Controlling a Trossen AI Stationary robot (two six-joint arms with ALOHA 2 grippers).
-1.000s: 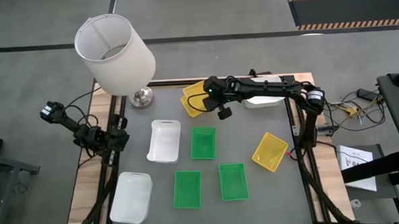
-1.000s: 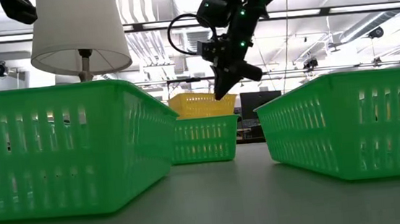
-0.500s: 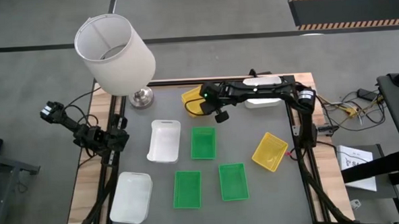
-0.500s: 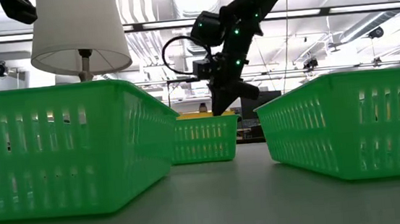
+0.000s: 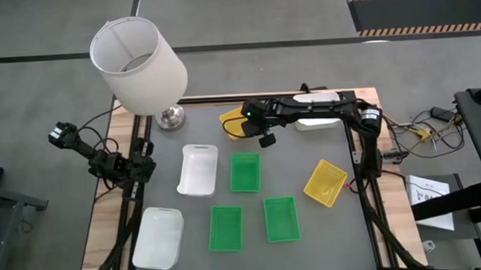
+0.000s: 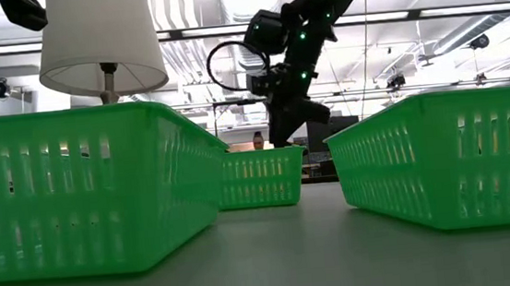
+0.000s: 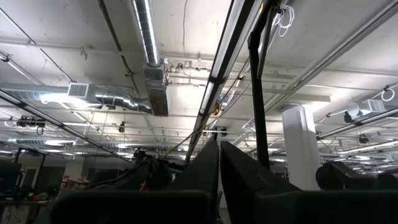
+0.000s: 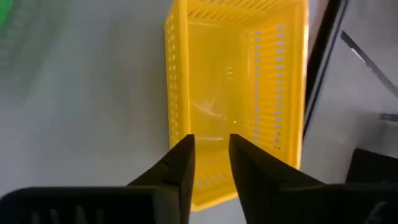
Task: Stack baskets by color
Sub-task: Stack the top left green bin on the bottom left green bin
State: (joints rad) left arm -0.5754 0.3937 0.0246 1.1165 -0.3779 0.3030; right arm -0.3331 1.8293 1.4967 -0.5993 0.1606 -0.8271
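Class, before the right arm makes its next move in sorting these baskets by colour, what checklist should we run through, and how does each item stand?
1. Right gripper fingers parted above the back yellow basket: ok.
2. That basket nested in another yellow one: cannot tell.
3. Loose yellow basket stacked: not ok.
4. Green baskets stacked: not ok.
5. Left gripper shut, parked at the table's left edge: ok.

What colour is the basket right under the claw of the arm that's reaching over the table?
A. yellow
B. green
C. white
A: the right gripper hangs over a yellow basket at the table's far edge, its fingers slightly apart.
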